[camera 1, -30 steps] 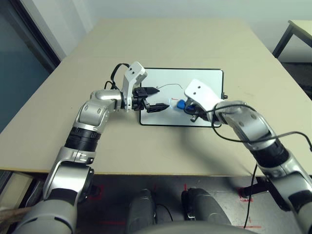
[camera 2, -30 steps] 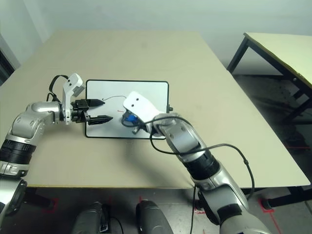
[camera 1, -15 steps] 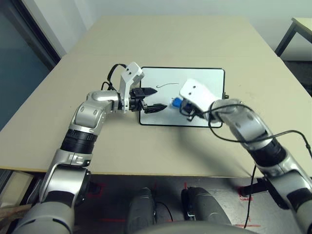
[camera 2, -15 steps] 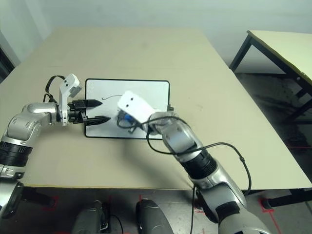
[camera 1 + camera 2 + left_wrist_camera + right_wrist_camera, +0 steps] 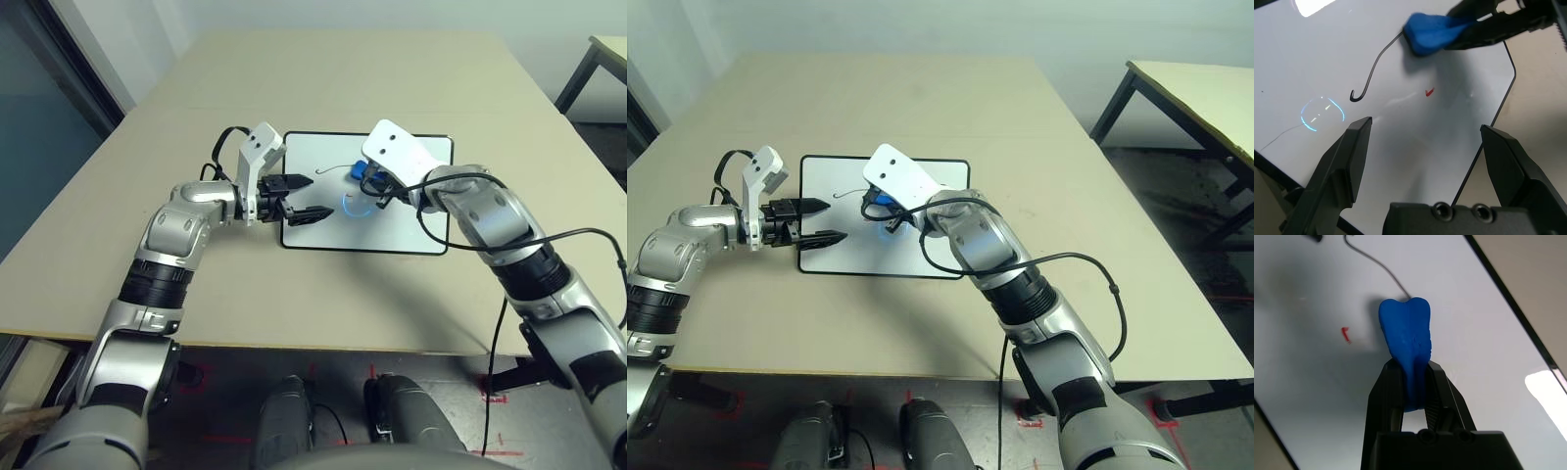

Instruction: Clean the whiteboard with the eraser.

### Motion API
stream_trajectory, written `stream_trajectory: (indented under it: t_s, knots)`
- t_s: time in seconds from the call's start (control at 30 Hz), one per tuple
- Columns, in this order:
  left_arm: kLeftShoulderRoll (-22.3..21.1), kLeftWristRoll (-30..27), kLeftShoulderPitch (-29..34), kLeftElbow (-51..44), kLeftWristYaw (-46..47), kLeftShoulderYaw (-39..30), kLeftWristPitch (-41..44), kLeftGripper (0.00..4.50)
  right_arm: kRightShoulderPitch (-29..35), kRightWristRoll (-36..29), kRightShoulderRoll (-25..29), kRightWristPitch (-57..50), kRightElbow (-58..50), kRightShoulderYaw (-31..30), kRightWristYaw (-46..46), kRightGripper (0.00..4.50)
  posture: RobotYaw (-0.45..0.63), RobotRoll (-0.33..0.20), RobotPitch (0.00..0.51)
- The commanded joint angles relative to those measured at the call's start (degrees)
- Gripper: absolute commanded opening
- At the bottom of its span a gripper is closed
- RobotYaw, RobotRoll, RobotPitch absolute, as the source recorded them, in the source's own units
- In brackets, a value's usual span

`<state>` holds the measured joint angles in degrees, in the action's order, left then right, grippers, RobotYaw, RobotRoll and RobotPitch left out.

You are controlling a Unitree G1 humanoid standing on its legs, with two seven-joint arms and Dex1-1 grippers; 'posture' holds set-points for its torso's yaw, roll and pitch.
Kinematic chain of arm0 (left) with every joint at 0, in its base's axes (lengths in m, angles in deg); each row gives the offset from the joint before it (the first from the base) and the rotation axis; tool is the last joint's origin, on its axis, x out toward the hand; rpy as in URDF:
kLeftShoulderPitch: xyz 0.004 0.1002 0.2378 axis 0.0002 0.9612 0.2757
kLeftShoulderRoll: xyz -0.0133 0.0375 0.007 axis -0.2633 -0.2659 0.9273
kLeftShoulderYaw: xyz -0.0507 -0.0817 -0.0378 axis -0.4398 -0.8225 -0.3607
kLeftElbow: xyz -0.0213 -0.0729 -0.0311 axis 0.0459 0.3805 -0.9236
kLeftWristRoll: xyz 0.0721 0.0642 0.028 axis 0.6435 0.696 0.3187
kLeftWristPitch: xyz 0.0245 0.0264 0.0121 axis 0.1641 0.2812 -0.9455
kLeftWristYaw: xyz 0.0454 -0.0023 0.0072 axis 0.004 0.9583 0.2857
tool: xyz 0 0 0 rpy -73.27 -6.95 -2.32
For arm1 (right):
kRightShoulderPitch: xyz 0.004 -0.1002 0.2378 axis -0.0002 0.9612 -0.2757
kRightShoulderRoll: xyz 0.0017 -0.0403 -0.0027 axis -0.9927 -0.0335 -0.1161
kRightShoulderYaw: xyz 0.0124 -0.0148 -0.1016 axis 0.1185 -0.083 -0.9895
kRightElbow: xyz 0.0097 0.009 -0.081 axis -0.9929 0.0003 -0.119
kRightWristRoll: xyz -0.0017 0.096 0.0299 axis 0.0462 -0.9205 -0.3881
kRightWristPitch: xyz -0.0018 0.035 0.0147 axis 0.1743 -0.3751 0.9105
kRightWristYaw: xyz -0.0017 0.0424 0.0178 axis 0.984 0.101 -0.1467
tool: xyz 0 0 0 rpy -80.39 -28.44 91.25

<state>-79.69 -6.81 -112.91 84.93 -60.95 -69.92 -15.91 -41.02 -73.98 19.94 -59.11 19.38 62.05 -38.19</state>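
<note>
Eraser [image 5: 1405, 345] pinched in right gripper [image 5: 1409, 382] mid-whiteboard [image 5: 392, 220]; left gripper [image 5: 1425, 147] spread.

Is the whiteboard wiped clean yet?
Not clean. The whiteboard shows a black curved line and a small red mark; the eraser is held above the line's end.

We see the whiteboard [image 5: 392, 220] white with a thin black frame, and it carries a thin dark curved line [image 5: 1374, 66] and a small red mark [image 5: 1428, 91]. The eraser [image 5: 1405, 345] is bright blue, between the black fingers [image 5: 1386, 396] of the right tool [image 5: 1413, 382]. The surface [image 5: 343, 88] is pale beige, and the left tool [image 5: 1425, 147] is black.
</note>
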Motion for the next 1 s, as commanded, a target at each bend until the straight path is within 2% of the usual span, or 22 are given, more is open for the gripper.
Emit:
stream_trajectory:
  t_s: [0.03,0.23,0.47,0.77,1.0]
  knots:
    - [-0.4,-0.1,0.5,-0.1,0.1,0.1,0.3,4.50,2.5,-0.8,1.2,-4.3,-5.7,-4.1,-2.3,0.57,-0.15,0.000,0.096]
    - [-0.4,-0.1,0.2,0.4,0.3,-0.1,0.4,4.50,3.2,-0.6,2.5,-5.7,-7.9,-6.0,-3.6,0.57,-0.14,0.000,0.096]
    - [-0.8,-0.1,0.2,0.5,0.7,-0.4,0.4,4.50,-2.2,1.6,0.3,0.8,1.2,-4.6,-2.7,0.57,-0.13,0.000,0.096]
    - [-0.9,-0.5,1.1,-0.5,1.2,-0.7,0.9,4.50,2.8,1.3,1.9,-1.9,-4.7,-8.6,-5.0,0.57,-0.13,0.000,0.101]
    - [-0.9,-0.6,1.2,-0.8,1.5,-0.7,1.3,4.50,1.4,2.2,1.5,-0.1,-1.2,-7.3,-4.6,0.57,-0.13,0.000,0.103]
